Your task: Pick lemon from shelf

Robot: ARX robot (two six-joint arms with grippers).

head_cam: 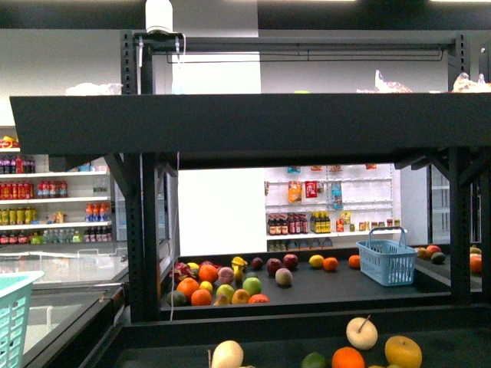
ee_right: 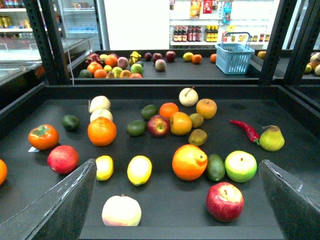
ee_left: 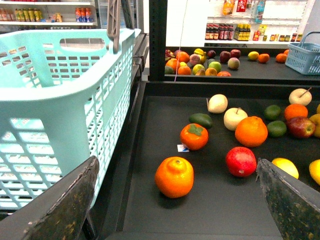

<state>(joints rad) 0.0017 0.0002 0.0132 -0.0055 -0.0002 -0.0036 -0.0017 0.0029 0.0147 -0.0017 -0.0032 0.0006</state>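
Two lemons (ee_right: 139, 170) (ee_right: 104, 167) on shelf (ee_right: 165, 212), left tool (ee_left: 177, 167) wide, empty, right tool (ee_right: 176, 165) wide, empty

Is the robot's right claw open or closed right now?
Open: the right gripper has its fingers spread wide apart, with nothing held between them.

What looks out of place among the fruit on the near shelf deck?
A red chili pepper lies on the shelf next to the pear. It is long and thin, while everything around it is rounded fruit. Nothing looks spilled or damaged.
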